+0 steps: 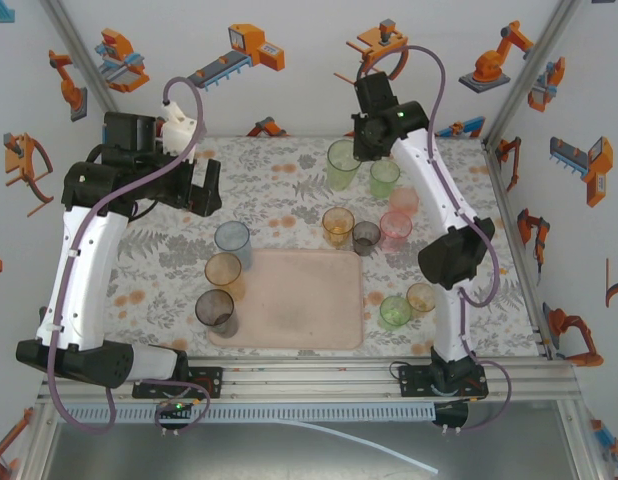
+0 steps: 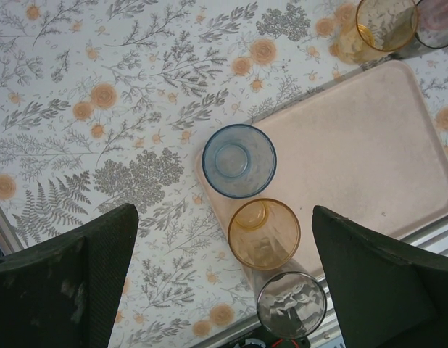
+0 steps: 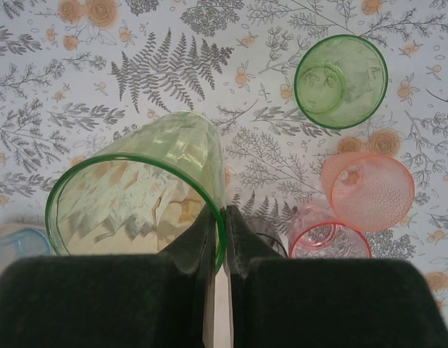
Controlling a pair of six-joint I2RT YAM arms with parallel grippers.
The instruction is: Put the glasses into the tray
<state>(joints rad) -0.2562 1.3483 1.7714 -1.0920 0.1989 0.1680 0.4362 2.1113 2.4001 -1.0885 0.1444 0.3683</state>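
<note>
A tall, faceted green tumbler (image 3: 137, 188) was pinched at its rim by the right gripper (image 3: 222, 217) (the left gripper (image 2: 224, 246) was spread wide, empty).

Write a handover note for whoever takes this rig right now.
Left claw: open, hovering near the left edge of the tray.
Right claw: shut on the rim of the tall green glass, beyond the tray.
Tray: middle bare; blue glass, orange glass and grey glass stand along its left edge, inside the rim or not is unclear.
Done: those three at most.
Left: the gripped one and seven other glasses on the table.
</note>
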